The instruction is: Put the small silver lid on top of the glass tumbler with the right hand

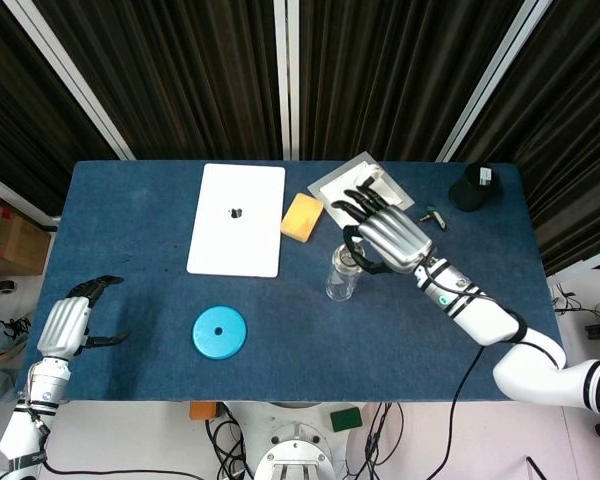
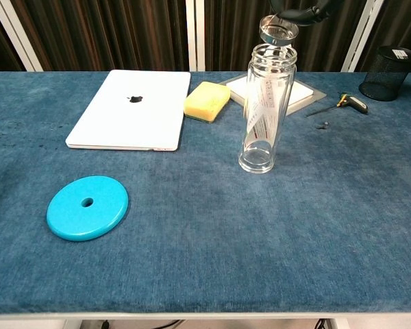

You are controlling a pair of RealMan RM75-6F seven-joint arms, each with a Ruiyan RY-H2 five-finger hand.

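Above the glass tumbler [image 2: 266, 108], the right hand [image 1: 385, 238] holds the small silver lid [image 2: 278, 31] in its curled fingers — chest view shows the lid just over the tumbler's mouth, slightly tilted; contact with the rim cannot be told. Tumbler stands upright on the blue table [image 2: 329, 226], mid-table, near the yellow sponge [image 2: 207, 101] and the white tray [image 1: 337, 186]. Left hand [image 1: 68, 325] sits at the table's near left corner, holding nothing, fingers bent but apart. Closed white laptop [image 1: 237, 219] lies left of the sponge; blue disc [image 2: 88, 207] in front of it. Black mesh cup [image 2: 387, 63] at the far right — a small tool [image 2: 344, 102] beside it.
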